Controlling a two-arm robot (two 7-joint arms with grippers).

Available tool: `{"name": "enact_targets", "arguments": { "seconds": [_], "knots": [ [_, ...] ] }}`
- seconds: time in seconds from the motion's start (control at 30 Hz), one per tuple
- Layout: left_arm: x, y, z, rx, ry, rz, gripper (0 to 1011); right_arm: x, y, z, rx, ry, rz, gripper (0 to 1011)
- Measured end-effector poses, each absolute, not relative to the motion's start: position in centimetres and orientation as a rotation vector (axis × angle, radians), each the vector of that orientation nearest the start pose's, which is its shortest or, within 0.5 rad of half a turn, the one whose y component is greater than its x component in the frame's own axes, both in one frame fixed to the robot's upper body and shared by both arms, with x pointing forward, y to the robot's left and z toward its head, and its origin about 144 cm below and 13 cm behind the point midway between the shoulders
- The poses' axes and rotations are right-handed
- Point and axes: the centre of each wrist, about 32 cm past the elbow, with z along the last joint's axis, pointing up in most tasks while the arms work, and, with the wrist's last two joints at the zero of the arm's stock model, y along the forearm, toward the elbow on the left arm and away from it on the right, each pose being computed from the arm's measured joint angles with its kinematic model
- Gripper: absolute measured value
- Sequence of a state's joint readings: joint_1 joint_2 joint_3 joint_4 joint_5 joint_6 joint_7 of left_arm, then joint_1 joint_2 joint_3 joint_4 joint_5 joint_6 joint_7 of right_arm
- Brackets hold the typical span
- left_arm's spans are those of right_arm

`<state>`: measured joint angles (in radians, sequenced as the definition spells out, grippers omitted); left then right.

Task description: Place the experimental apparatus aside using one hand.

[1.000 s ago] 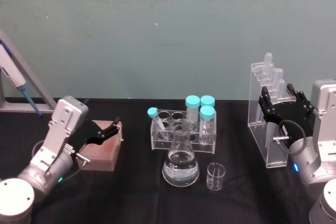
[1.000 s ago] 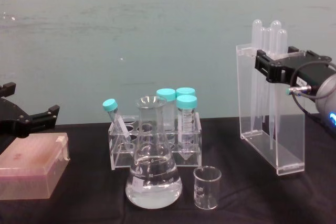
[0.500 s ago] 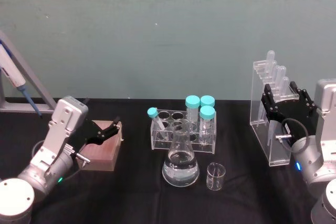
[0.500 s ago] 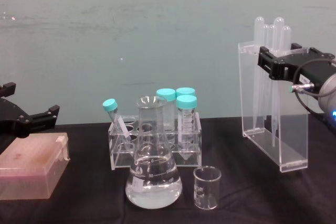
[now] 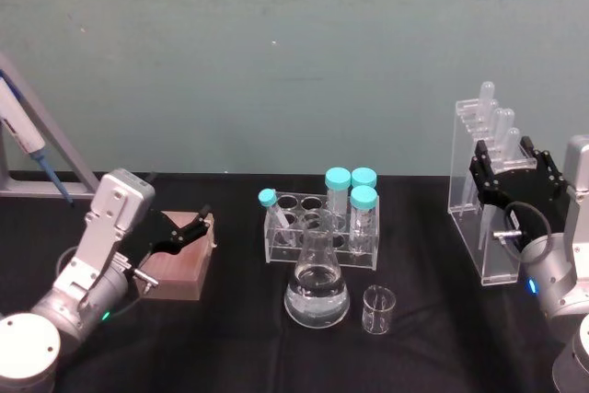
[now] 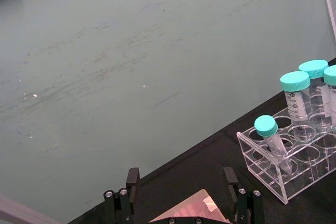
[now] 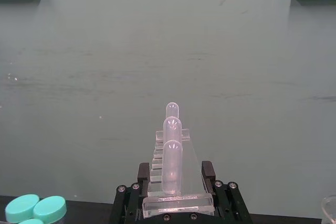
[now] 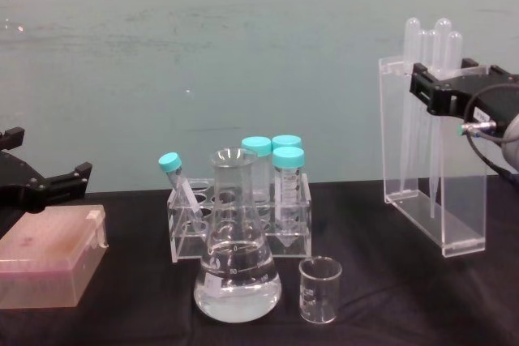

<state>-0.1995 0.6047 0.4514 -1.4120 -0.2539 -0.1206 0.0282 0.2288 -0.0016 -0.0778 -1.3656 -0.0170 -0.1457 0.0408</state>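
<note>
On the black worktop [image 5: 230,338], the tall pipette stand [image 8: 409,143] stands far right, gripped near its top by the right tool [image 5: 509,181] and seemingly almost set aside, while the flask [image 5: 317,287] and beaker [image 5: 378,308] wait at centre and the left tool [image 5: 182,229] hangs wide open.

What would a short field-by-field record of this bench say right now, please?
Right claw: shut on the pipette stand near its top, at the right of the table
Left claw: open, above the box at the left
Centre: flask of clear liquid, small beaker to its right
Behind them: tube rack, four teal-capped tubes
Stand lifted clear: cannot tell
</note>
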Motion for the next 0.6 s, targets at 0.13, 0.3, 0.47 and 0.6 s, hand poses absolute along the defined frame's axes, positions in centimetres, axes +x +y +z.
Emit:
{"name": "enact_targets", "arguments": {
  "seconds": [0.13, 0.3, 0.47, 0.6],
  "knots": [
    [48.9, 31.0, 114.0, 0.304, -0.285, 1.248, 1000, 52.6, -20.4, 116.1, 0.11, -0.159, -1.455, 612],
    [48.9, 31.0, 114.0, 0.304, -0.285, 1.248, 1000, 52.7, -20.8, 116.1, 0.11, -0.166, -1.463, 613],
    [48.9, 31.0, 114.0, 0.304, -0.285, 1.248, 1000, 53.0, -21.4, 116.1, 0.111, -0.177, -1.474, 613],
    [48.9, 31.0, 114.0, 0.304, -0.285, 1.248, 1000, 53.2, -21.9, 116.1, 0.114, -0.184, -1.482, 613]
  ]
}}
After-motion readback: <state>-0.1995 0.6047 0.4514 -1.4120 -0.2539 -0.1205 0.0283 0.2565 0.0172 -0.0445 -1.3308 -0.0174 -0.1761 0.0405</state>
